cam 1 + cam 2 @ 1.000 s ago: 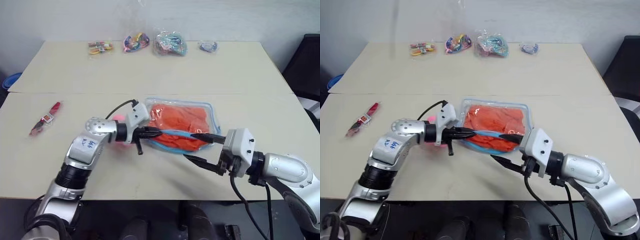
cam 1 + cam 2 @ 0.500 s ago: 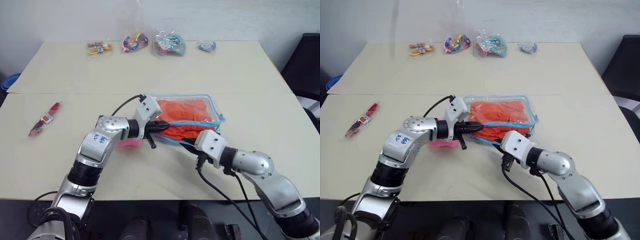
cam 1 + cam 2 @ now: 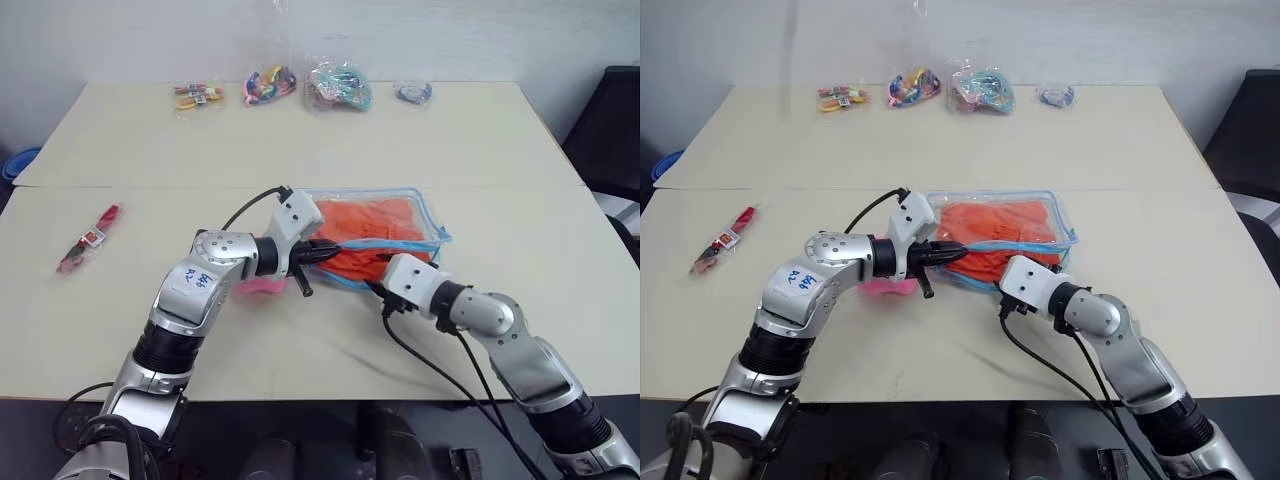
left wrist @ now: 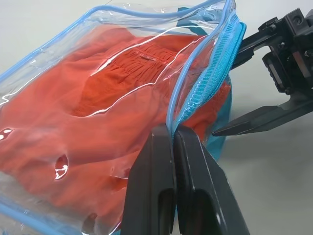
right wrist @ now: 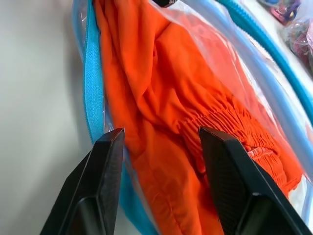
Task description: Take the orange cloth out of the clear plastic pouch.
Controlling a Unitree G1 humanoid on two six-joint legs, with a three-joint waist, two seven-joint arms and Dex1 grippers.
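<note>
Two grippers at frame centre: left gripper [image 4: 172, 147] clamped on clear plastic pouch [image 3: 425, 212] zipper rim, right gripper [image 5: 159, 142] spread apart, apparently straddling orange cloth [image 5: 161, 93] at pouch mouth. Best closed deep on bunched fabric, avoiding plastic, rim held steady.

The pouch [image 3: 385, 230] mouth gapes at frame centre, its upper zipper edge pinched up by the left gripper [image 4: 172, 139]. The right gripper [image 5: 159, 132] stands spread at that mouth, cloth [image 5: 166, 98] between its 2 fingers. A pink toy [image 3: 258, 285] crowds the pouch's left side. Bare table [image 3: 520, 170] lies right of and above the pouch.
</note>
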